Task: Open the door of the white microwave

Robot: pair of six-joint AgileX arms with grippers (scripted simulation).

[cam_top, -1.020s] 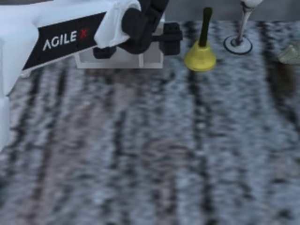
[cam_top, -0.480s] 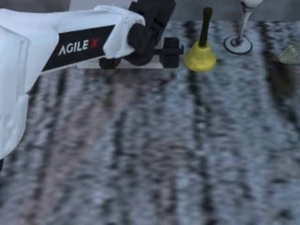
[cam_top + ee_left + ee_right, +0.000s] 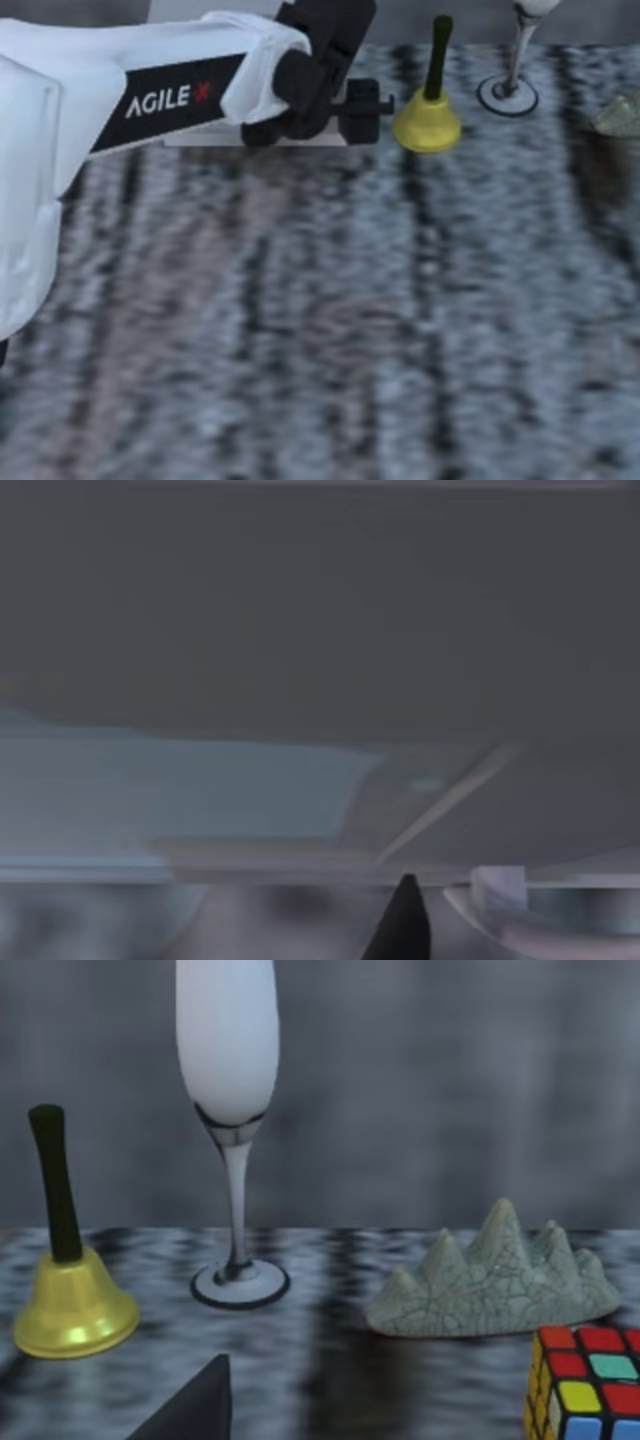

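Observation:
My left arm reaches across the back left of the table and covers most of the white microwave, of which only a white strip shows below the arm. The left gripper sits at the microwave's right end, just left of a yellow bell. In the left wrist view the microwave's grey front fills the picture from very close, and I take this for the door. A small white block shows near its lower edge. Whether the door is ajar cannot be told. My right gripper is outside the top view and hangs low over the table.
A yellow bell with a black handle stands right of the microwave, then a wine glass. At the far right lie a cracked grey ceramic piece and a colour cube.
The left arm has swung right and toward the front, covering more of the microwave. Its gripper has moved a little closer to the bell. The other objects have not moved.

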